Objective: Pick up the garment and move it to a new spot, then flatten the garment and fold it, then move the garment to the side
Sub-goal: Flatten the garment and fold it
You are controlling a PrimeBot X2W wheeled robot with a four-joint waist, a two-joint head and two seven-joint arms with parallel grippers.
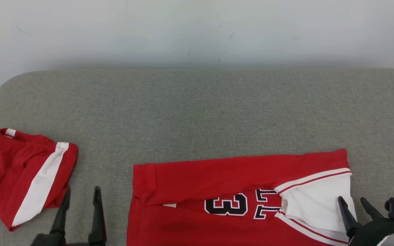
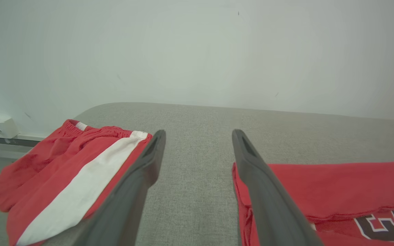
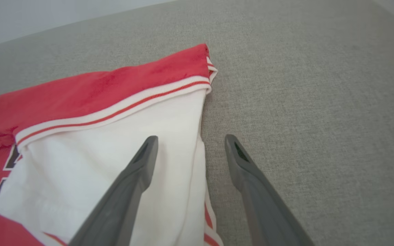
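Closest to me are my two pincers, at the near edge of the grey surface [image 1: 197, 112]. My left pincer [image 1: 82, 191] stands wide and holds nothing, above the bare strip between the red shorts [image 1: 22, 164] at the left and the red jersey [image 1: 217, 174]. My right pincer [image 1: 351, 200] is wide too and empty, at the right end of the jersey: one finger is above the white inner side, the other above the surface just beside the edge. The jersey lies flat at the near right, its far side folded toward me over part of the black number. I cannot tell if any finger touches the cloth.
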